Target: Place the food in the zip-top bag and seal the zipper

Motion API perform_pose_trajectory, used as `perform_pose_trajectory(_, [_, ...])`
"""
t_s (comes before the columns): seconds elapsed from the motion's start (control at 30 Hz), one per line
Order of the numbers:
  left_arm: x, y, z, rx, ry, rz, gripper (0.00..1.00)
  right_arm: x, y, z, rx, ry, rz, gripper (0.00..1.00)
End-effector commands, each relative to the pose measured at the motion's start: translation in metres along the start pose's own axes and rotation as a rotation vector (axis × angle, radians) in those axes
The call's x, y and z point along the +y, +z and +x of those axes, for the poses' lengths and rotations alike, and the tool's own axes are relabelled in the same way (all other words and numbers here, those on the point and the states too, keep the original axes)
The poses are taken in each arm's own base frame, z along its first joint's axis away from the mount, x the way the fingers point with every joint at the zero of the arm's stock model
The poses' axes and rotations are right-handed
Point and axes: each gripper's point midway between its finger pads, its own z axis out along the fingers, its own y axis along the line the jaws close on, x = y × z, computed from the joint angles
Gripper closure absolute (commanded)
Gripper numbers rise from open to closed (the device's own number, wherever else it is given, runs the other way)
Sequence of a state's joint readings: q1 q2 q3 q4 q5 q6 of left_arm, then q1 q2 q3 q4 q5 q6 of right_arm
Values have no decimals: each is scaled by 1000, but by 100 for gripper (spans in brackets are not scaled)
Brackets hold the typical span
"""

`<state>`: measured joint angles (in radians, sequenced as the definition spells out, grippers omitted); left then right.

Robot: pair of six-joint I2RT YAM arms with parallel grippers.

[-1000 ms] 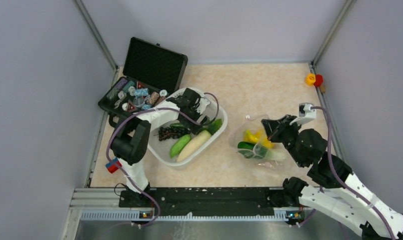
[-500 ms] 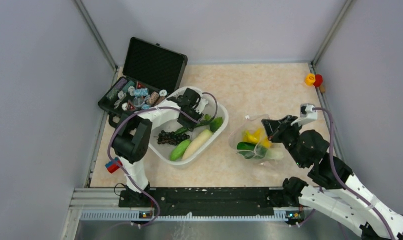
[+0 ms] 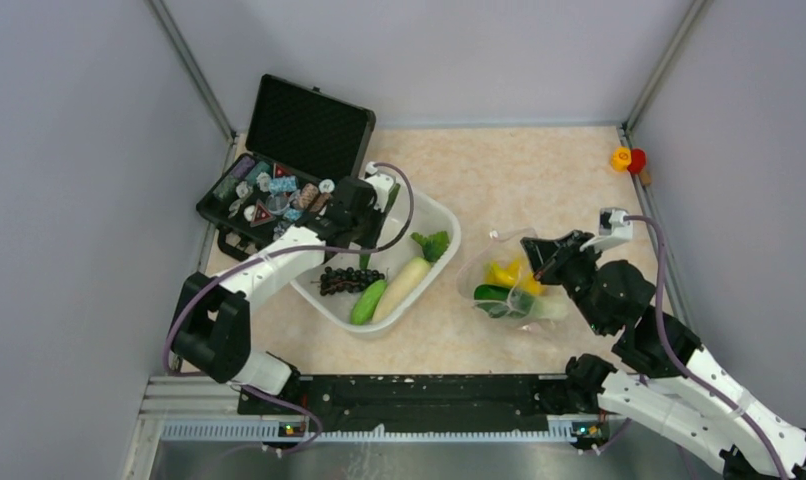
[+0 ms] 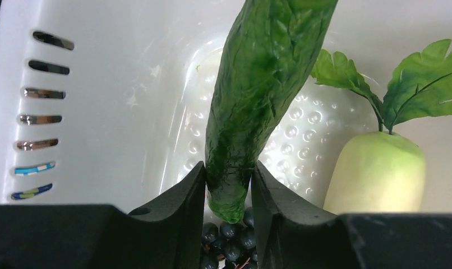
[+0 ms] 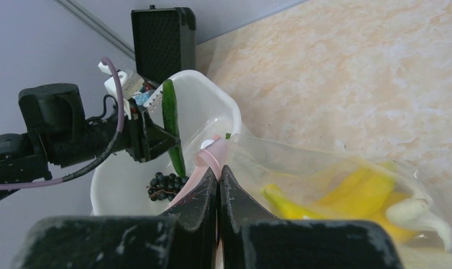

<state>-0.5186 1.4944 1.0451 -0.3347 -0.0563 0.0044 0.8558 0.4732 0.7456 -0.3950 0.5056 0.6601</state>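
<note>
Your left arm (image 3: 279, 262) reaches forward, its wrist over the tub's (image 4: 100, 112) far left rim. Your left end effector (image 4: 227, 175) is pinched tight on the lower end of a dark, bumpy cucumber (image 4: 263, 84), which stands near upright above the grapes (image 4: 229, 232). A smooth pale radish (image 4: 375, 174) lies beside them. Your right arm (image 3: 659, 350) is bent high over the table (image 5: 353, 67). Your right end effector (image 5: 218, 171) is clamped on the pink zipper (image 5: 210, 154) of the crinkly clear bag (image 5: 302, 168), with the yellow pepper (image 5: 347, 190) inside.
</note>
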Motion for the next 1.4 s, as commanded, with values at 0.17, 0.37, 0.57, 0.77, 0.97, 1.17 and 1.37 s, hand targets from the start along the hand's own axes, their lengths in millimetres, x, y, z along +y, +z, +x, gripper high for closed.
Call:
perform_pose_trajectory(0.17, [-5, -34, -35, -243, -104, 31, 66, 12, 9, 2, -4, 32, -32, 100])
perform_pose_trajectory(0.37, [-9, -69, -57, -412, -154, 73, 69, 15, 14, 6, 9, 32, -40, 100])
perform_pose_trajectory(0.57, [-9, -101, -70, -526, -186, 88, 69, 16, 16, 10, 13, 33, -41, 100])
perform_pose_trajectory(0.77, [-34, -153, -99, -698, -205, 268, 68, 16, 20, 13, 21, 32, -40, 100])
perform_pose_trajectory(0.97, [-91, -225, -121, -890, -137, 661, 64, 22, 24, 15, 23, 39, -59, 100])
perform_pose_trajectory(1.17, [-110, -257, -123, -1037, -191, 875, 64, 31, 28, 21, 38, 56, -98, 100])
perform_pose_trajectory(1.37, [-133, -264, -125, -1076, -192, 972, 65, 37, 30, 26, 47, 89, -129, 100])
